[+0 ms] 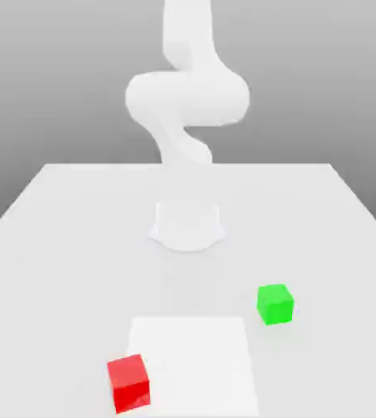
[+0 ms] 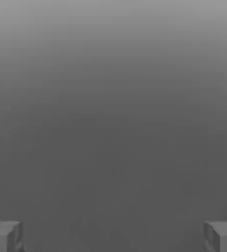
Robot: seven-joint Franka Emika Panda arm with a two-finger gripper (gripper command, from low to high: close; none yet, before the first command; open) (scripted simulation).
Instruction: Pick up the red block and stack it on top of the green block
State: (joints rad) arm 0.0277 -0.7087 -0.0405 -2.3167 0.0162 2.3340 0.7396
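Jaws: wide apart, holding nothing. Red block point(image 1: 129, 382): on bench point(image 1: 52, 245), well apart from green block point(image 1: 275, 304). You should centre over red, then descend squarely.

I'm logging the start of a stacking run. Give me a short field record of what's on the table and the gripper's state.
red block: on the table, exterior view's lower left
green block: on the table, exterior view's right
blocks: apart, not stacked
white patch: flat on the table between the blocks
gripper: open, nothing between the fingers
task state: red block not yet picked up
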